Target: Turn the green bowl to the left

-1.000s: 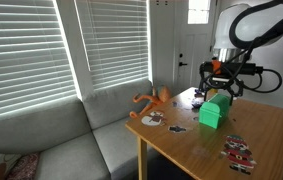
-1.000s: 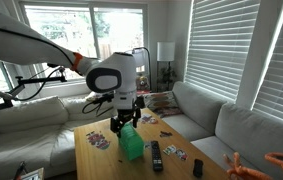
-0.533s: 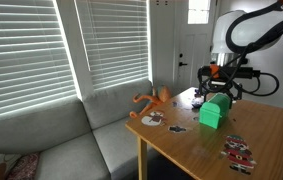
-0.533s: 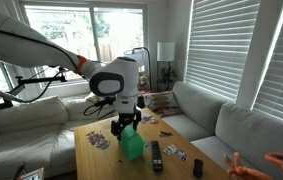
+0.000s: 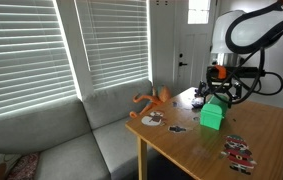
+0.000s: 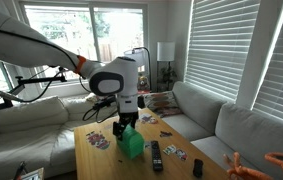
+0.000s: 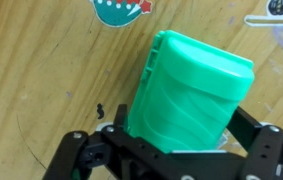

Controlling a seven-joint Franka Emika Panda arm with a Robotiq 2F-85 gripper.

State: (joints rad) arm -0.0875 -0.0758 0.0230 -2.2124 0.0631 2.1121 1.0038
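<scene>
The green bowl [image 5: 212,115] is a bright green boxy container standing on the wooden table [image 5: 266,135]. It also shows in an exterior view [image 6: 132,146] and fills the wrist view [image 7: 191,85], tilted to the right. My gripper [image 5: 219,98] [image 6: 128,129] has come down over it from above. In the wrist view the two black fingers [image 7: 181,130] stand open at its left and right sides.
An orange spindly toy figure [image 5: 153,100] [image 6: 269,160] lies at the table's corner. A black remote [image 6: 156,155] and small black items lie beside the bowl. Picture cards [image 5: 239,151] [image 6: 99,140] [image 7: 121,8] are scattered around. A grey sofa [image 5: 51,140] stands beside the table.
The gripper has come down a little over the green bowl and its fingers now sit at the bowl's sides. The bowl has hardly moved.
</scene>
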